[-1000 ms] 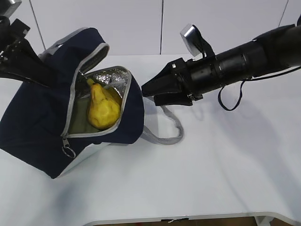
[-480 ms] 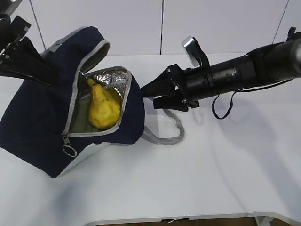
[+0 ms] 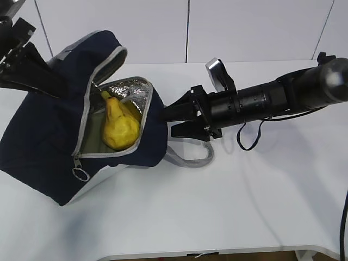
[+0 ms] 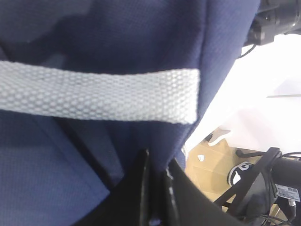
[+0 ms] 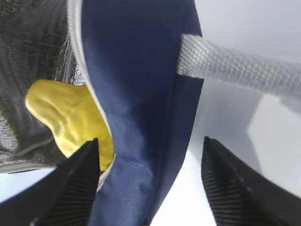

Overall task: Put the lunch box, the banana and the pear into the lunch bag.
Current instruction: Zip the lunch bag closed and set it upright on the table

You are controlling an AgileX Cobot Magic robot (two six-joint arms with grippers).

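Note:
The navy lunch bag [image 3: 43, 141] lies tilted on the white table [image 3: 244, 190] with its zipper open and its foil lining showing. The yellow pear [image 3: 119, 129] sits inside, over a dull green surface [image 3: 92, 142] that may be the lunch box lid. A yellow strip [image 3: 132, 112] behind the pear may be the banana; I cannot tell. My left gripper [image 4: 157, 169] is shut on the bag's navy fabric [image 4: 94, 37], below a grey handle strap [image 4: 94, 96]. My right gripper [image 3: 167, 120] is open at the bag's right edge. In the right wrist view the right gripper [image 5: 150, 160] straddles the bag's wall [image 5: 136, 84], with the pear [image 5: 66, 113] to the left.
A grey webbing handle [image 3: 193, 157] loops on the table under my right gripper and also shows in the right wrist view [image 5: 235, 66]. The zipper's ring pull [image 3: 80, 174] hangs at the bag's front. The white wall stands behind the table.
My right gripper has moved left and down until it reaches the bag's right edge, still open. The bag, the pear and my left arm have stayed put.

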